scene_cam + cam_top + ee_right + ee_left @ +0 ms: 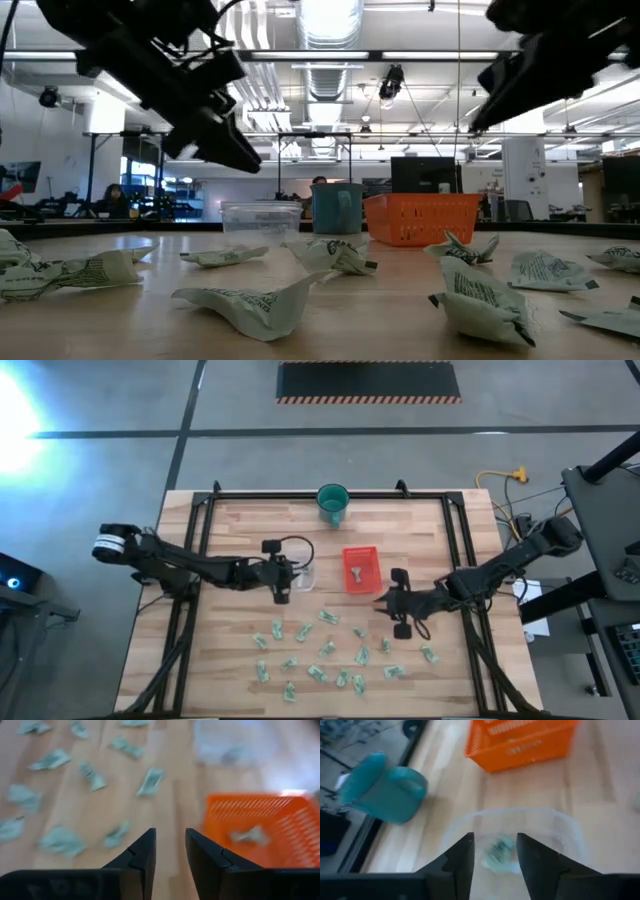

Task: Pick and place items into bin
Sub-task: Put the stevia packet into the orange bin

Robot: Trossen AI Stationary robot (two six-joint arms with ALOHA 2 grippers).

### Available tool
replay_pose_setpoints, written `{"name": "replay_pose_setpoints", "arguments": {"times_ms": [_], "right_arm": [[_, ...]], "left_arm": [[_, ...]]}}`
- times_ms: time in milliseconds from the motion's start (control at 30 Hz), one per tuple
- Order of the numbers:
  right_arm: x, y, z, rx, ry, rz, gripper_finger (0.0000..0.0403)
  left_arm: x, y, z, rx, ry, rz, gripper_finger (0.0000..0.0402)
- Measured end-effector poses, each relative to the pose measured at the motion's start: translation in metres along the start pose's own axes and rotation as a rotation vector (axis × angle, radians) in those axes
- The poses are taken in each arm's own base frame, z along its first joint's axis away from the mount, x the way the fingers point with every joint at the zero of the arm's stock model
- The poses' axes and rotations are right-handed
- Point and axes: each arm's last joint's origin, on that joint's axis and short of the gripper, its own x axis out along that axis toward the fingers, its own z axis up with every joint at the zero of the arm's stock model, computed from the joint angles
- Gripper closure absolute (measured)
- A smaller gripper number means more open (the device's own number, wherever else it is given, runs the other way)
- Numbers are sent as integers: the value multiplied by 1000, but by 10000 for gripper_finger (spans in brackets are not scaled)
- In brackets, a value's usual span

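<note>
**Left gripper parted above the clear container; right gripper empty beside the orange tray**

The left gripper (495, 865) is seen directly above a clear plastic container (512, 827), its two dark fingers (462, 865) set apart with a plain gap between them and nothing held. One pale green-and-white piece (499, 851) is seen through that gap, lying inside the container below the fingertips. Ahead of this gripper an orange tray (520, 742) is placed, and off to one side a teal cup (385, 792) is found near the table edge.

The right gripper (170, 855) is held above bare wood, just beside the orange tray (250, 820), with a narrow gap left between its fingers (142, 855) and nothing between them. A single piece (247, 835) is seen lying inside the tray. Beyond and beside this gripper, the scattered items (147, 780) are spread flat over the table (175, 795).

In the high view, the left gripper (283, 575) is shown at the container (303, 577) and the right gripper (392, 603) close to the tray's (362, 570) near corner, with the loose pieces (325, 650) lying in a band on the table (230, 530) nearer the front edge than both grippers. The cup (333, 503) is set well beyond both, at the far edge.
</note>
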Motion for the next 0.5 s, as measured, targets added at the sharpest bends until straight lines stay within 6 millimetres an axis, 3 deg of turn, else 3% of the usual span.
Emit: {"name": "replay_pose_setpoints", "arguments": {"times_ms": [233,367,500], "right_arm": [[-28,35,-24,148,196,39,328],[-40,61,-36,162,151,61,335],[-38,82,-49,74,64,11,333]], "left_arm": [[-19,-9,1,25,-43,-55,265],[-23,-11,1,29,-54,-65,265],[-23,-11,2,26,-62,-65,265]]}}
